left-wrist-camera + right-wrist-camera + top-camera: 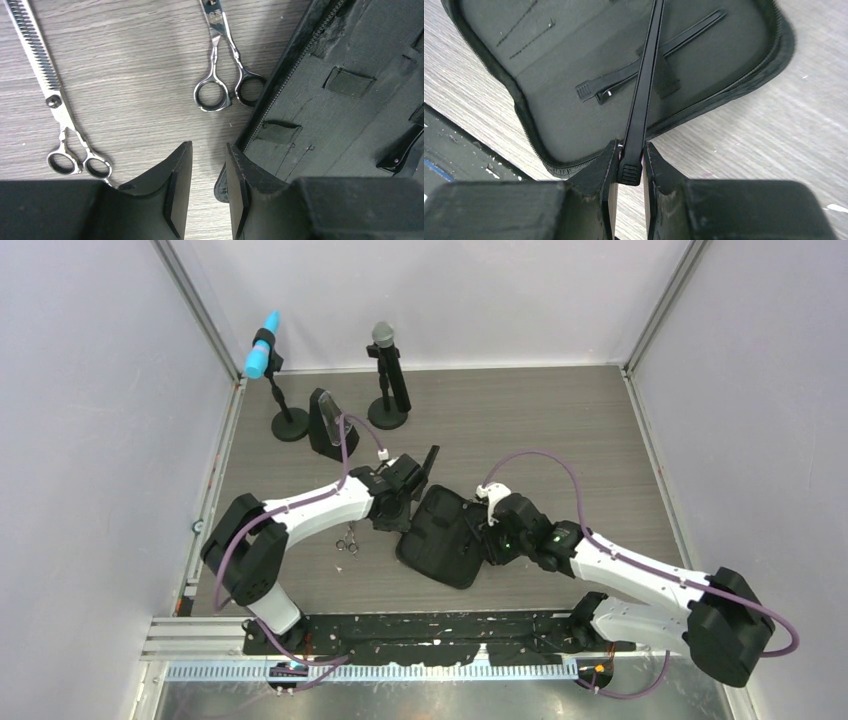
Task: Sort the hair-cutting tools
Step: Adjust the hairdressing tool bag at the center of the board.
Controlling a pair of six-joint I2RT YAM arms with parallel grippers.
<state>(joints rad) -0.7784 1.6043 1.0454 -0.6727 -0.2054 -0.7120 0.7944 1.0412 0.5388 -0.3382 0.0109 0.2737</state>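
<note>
- Where the black zippered pouch (440,540) lies opened flat on the grey wood-grain worktop (600,440), it sits between the two arms with its lining facing up.
- One left tool (207,195): jaws part open, with bare worktop showing in the gap and nothing held. One finger stands at the pouch's zip edge, and a corner of that edge shows just inside the gap.
- One pair toothed scissors (55,100): silver, flat on the worktop, blades together, finger rings toward the left tool. It lies well apart from the pouch.
- One pair plain scissors (222,75): silver, flat on the worktop, finger rings toward the left tool. One ring is just beside the pouch's zip edge; whether it touches cannot be told.
- One right tool (630,155): closed on the ridged end of a hair clip, with a pad against each flank.
- One held hair clip (646,90): thin, black and long. It reaches from the right tool out over the open pouch and crosses above the stowed clip.
- One stowed hair clip (585,91): thin and black, lying on the pouch lining and passed under a fabric loop.
- One blue-headed microphone (262,352) and one grey-headed microphone (384,337): each upright on a round black base at the far end of the worktop, well apart from the pouch.
</note>
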